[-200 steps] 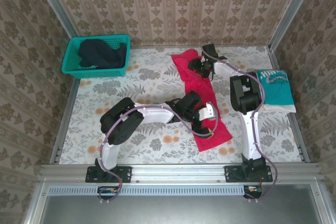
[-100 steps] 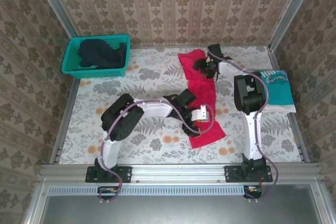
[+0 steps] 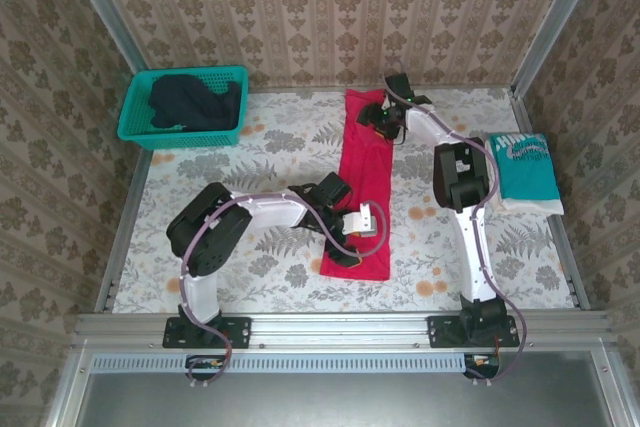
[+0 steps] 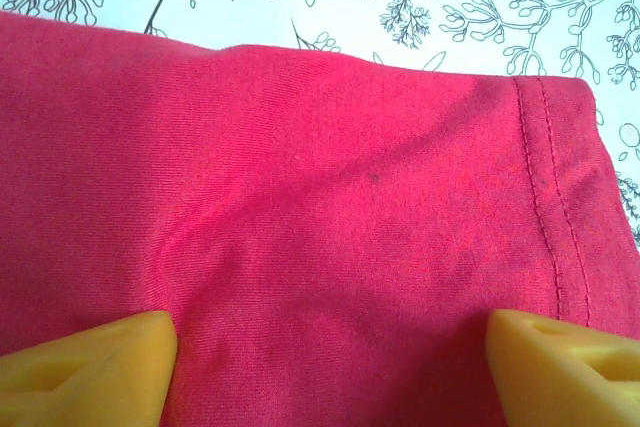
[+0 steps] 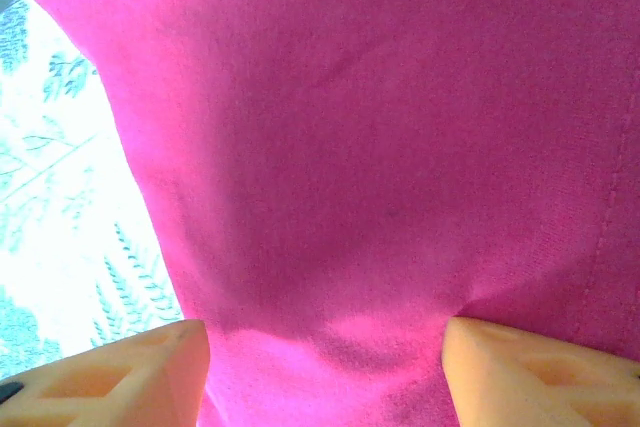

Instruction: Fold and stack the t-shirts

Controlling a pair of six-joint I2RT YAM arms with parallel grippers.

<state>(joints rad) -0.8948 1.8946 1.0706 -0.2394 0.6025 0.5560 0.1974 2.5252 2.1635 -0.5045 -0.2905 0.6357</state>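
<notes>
- Red shirt [image 3: 362, 162]: lies as a long narrow strip down the middle of the table [image 3: 250, 157], far end near the back wall, near end towards the arm bases
- Left gripper [image 3: 360, 232]: set on the near end of the strip; jaws spread wide, tips down on the cloth, which lies flat between them with no fold pinched; the hem [image 4: 550, 197] runs just beside the right finger
- Right gripper [image 3: 383, 119]: set on the far end; jaws also well apart, cloth spanning flat between the tips, faint creases at one finger; no pinch evident
- Teal shirt [image 3: 525, 172]: folded, at the right edge of the table, well apart from the strip
- Navy shirt [image 3: 195, 102]: bunched in the basket [image 3: 135, 127] at the far left
- Handling, judged: knit is light, limp and stretchy; it will sag and crease if lifted by one point, and may slide on the table
- Hold, judged: pinch both corners of one end through all layers, at the stitched hem where the cloth is firmest
</notes>
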